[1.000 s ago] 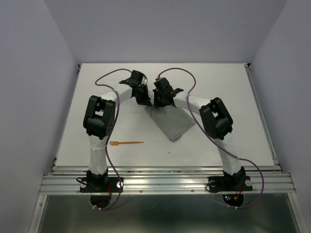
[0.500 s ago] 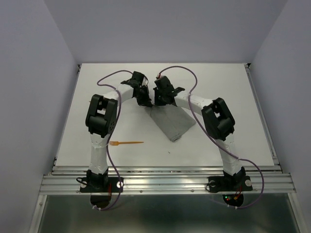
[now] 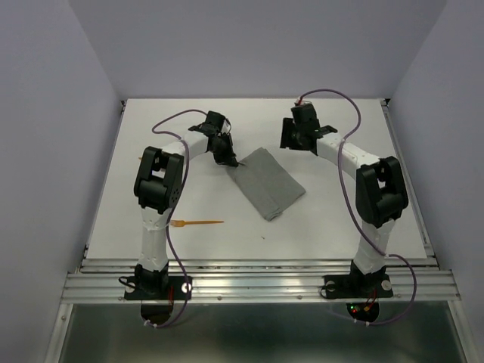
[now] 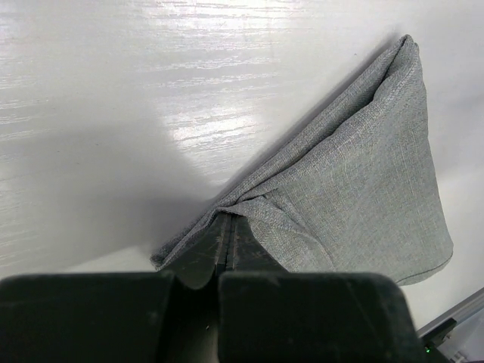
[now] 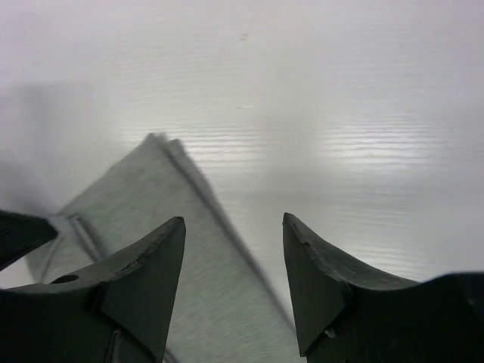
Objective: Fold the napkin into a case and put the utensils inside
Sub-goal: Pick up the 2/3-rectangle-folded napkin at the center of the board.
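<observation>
Going left to right: the fork (image 3: pixel 198 222) was seen at 8 o'clock. The napkin (image 3: pixel 268 184), folded at centre, was pinched at its 10 o'clock corner by the left gripper (image 3: pixel 227 157). At 1 o'clock the right gripper (image 3: pixel 297 140) was spread, empty. The cloth was reckoned soft and light, so corners are probably best grabbed.

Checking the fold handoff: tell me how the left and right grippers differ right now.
The left gripper is shut, pinching a corner of the napkin; the right gripper is open and holds nothing. The left touches the cloth; the right hangs clear of it. Both are black and two-fingered.
</observation>
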Controlling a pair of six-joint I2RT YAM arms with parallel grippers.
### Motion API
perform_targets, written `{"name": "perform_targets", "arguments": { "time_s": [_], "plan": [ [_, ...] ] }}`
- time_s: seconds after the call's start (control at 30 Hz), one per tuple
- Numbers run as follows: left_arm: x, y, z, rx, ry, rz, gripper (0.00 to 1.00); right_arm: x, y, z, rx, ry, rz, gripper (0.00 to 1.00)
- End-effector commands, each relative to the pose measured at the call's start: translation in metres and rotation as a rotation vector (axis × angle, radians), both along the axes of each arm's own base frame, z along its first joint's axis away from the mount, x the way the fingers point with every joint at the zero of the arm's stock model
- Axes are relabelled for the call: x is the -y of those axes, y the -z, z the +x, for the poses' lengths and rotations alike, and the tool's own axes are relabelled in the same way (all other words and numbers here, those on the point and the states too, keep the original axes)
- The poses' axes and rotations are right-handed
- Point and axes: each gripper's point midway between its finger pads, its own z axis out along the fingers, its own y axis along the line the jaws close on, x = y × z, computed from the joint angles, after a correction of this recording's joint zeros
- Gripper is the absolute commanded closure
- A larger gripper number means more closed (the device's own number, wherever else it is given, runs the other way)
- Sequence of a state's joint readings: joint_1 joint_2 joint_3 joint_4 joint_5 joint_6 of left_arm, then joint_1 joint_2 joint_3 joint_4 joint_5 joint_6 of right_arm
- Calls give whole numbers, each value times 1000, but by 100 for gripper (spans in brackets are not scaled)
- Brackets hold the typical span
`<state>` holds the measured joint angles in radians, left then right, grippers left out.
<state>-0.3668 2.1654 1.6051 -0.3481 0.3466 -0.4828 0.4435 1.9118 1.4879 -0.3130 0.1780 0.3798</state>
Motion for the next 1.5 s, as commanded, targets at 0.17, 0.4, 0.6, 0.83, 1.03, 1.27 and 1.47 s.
{"name": "perform_targets", "arguments": {
  "time_s": [0.17,0.4,0.6,0.83,1.03,1.27,1.47],
  "plan": [
    [5,-10,5,26,4,-19,100,-23,50,7,-166,-319,53,32],
    [5,-10,4,24,4,-18,100,-57,62,19,-155,-434,172,24],
    [5,-13,6,28,5,-17,100,-70,83,17,-206,-476,229,30],
    [5,-14,6,26,5,-15,100,-75,96,9,-246,-509,261,48],
    [4,-14,4,28,4,-14,100,-72,86,15,-224,-463,254,86],
    [2,-13,2,25,-1,-13,100,-65,57,21,-131,-364,202,99],
    [3,-12,1,21,3,-18,100,-71,36,12,-77,-338,195,99]
  ]
}}
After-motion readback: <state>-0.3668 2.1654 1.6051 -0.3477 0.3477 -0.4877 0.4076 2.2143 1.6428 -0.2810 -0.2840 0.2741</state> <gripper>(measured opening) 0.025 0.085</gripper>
